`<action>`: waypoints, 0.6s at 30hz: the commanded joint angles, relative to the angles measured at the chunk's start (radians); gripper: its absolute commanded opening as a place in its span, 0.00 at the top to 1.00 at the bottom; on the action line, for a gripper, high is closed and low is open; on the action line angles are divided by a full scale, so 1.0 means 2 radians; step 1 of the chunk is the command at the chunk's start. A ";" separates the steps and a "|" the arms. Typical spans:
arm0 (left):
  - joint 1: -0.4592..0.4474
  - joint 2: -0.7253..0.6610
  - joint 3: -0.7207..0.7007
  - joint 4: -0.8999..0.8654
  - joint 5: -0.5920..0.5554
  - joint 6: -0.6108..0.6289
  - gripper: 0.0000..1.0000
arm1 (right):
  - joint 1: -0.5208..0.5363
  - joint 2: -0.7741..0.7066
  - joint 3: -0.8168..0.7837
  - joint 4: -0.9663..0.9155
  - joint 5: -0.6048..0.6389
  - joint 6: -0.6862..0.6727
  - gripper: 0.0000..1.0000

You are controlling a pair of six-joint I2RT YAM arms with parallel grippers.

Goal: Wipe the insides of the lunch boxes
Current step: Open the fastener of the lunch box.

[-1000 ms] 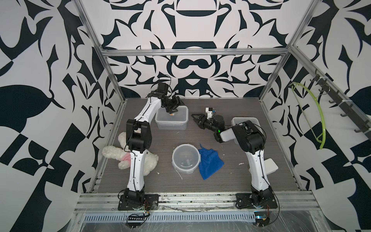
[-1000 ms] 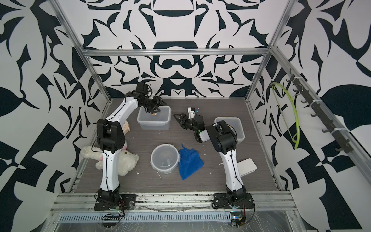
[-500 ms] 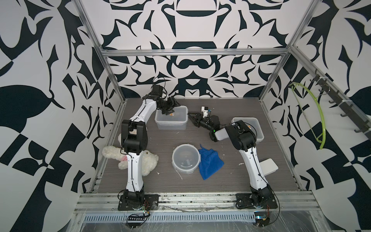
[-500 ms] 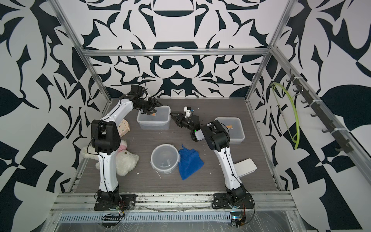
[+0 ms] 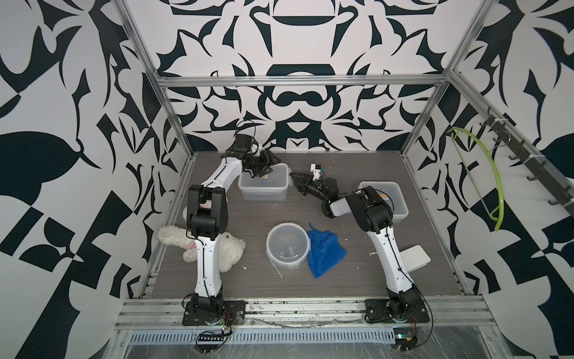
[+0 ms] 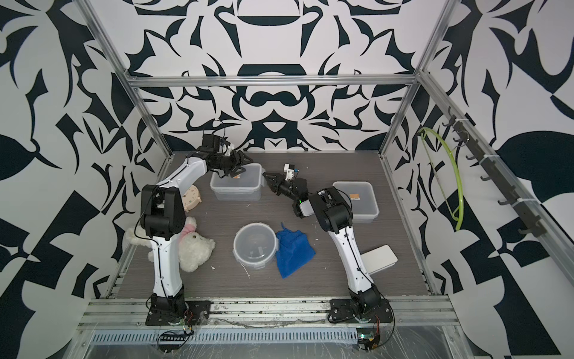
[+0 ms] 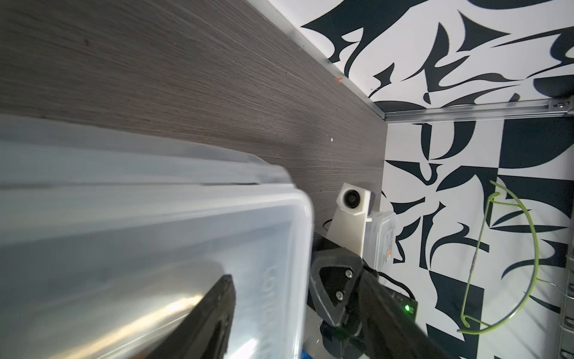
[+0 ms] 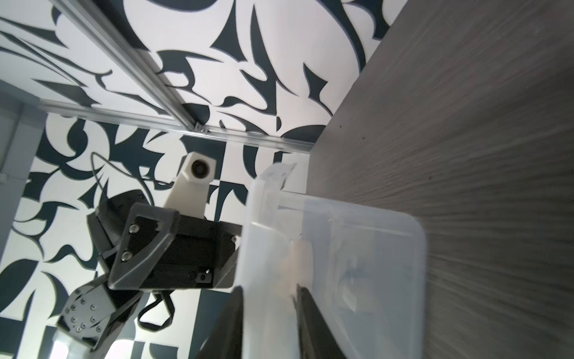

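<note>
Two arms, same look.
- Left arm (image 5: pixel 203 258), right arm (image 5: pixel 388 251): long white parts, fat black joints.
- Each on flat black base (image 5: pixel 203 312).
- Thin black cable (image 8: pixel 171 312) loops by wrist.
- Left gripper (image 5: pixel 267 167), right gripper (image 5: pixel 294 179): black, three-cornered fingers, shiny screws (image 8: pixel 134 229).
- White camera holder (image 7: pixel 351 217) on wrist.
- Small green light (image 7: pixel 406 308) on right arm.

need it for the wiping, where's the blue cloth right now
In a top view the blue cloth lies on the table near its front middle, right beside the round lunch box, between that box and the right arm.

Lab cell: aluminium frame (image 5: pixel 298 81), patterned walls (image 5: pixel 298 40)
</note>
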 commanded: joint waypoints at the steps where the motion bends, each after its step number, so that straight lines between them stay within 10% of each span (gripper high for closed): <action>1: -0.010 0.069 -0.048 -0.081 -0.045 -0.003 0.32 | 0.014 -0.013 0.009 0.013 -0.009 -0.007 0.83; 12: -0.011 0.060 0.006 -0.088 -0.025 -0.013 0.32 | 0.008 -0.091 -0.017 -0.122 -0.024 -0.102 1.00; 18: 0.016 0.019 0.157 -0.136 -0.050 -0.006 0.30 | 0.006 -0.160 -0.014 -0.304 -0.003 -0.218 0.66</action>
